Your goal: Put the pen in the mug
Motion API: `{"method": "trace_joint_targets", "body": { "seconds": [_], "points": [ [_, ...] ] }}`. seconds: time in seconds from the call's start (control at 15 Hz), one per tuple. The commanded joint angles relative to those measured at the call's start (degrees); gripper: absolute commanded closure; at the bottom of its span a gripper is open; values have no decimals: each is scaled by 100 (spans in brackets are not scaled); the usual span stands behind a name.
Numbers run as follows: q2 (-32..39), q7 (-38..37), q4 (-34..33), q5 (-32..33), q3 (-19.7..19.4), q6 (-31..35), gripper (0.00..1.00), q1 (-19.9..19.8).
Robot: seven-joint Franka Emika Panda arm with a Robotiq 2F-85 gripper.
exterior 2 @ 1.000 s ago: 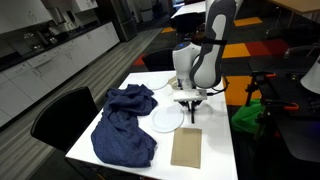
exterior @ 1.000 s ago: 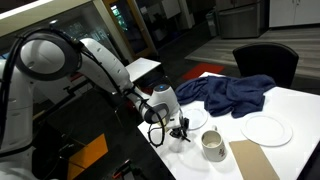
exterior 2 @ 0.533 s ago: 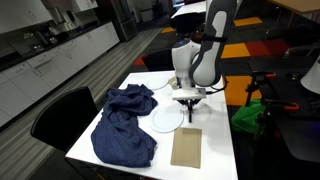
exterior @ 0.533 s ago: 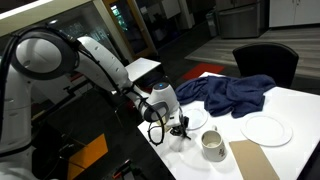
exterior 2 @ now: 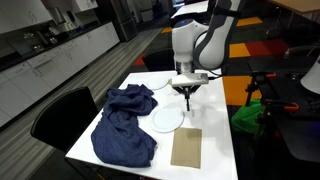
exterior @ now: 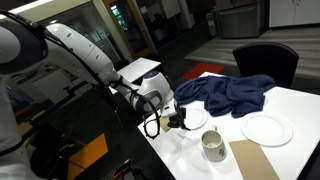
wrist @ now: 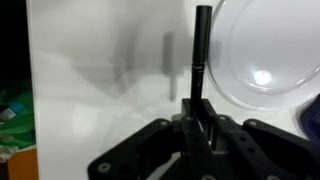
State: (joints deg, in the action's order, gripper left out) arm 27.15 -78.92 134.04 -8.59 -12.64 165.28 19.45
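Note:
My gripper (exterior: 178, 120) is shut on the pen, a thin black stick, and holds it above the white table. In the wrist view the pen (wrist: 200, 50) sticks straight out from between the closed jaws of the gripper (wrist: 197, 112), with its shadow on the table beside it. In an exterior view the pen (exterior 2: 187, 97) hangs down from the gripper (exterior 2: 187, 86). The off-white mug (exterior: 213, 146) stands upright near the table's front edge, a short way from the gripper. I cannot make the mug out in the wrist view.
A flat white plate (exterior: 196, 117) sits right by the gripper, and its rim shows in the wrist view (wrist: 265, 55). Another flat white plate (exterior: 266, 129), a brown mat (exterior: 255, 160) and a crumpled blue cloth (exterior: 230, 93) lie on the table. A black chair (exterior: 265, 62) stands behind.
The gripper has risen from the table surface with the pen in it and now hangs higher; the arm has lifted and swung a little.

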Motion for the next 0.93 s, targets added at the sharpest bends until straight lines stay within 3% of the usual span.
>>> {"method": "trace_joint_targets", "body": {
  "seconds": [0.0, 0.27, 0.4, 0.47, 0.67, 0.73, 0.87],
  "points": [
    [-867, -473, 460, 688, -567, -342, 97, 450],
    [-1348, -1862, 422, 2254, -1280, -809, 97, 954],
    [-1533, -2788, 308, 3177, -1308, -1197, 97, 959],
    [-1581, -3140, 278, 3384, -1691, -1366, 97, 1382],
    [-1765, -4356, 156, 4306, -1859, -1953, 97, 1645],
    [-1895, -4847, 91, 4799, -1112, -2238, 97, 938],
    [-1981, -5620, -3, 5333, -628, -2838, 97, 617]
  ]
}}
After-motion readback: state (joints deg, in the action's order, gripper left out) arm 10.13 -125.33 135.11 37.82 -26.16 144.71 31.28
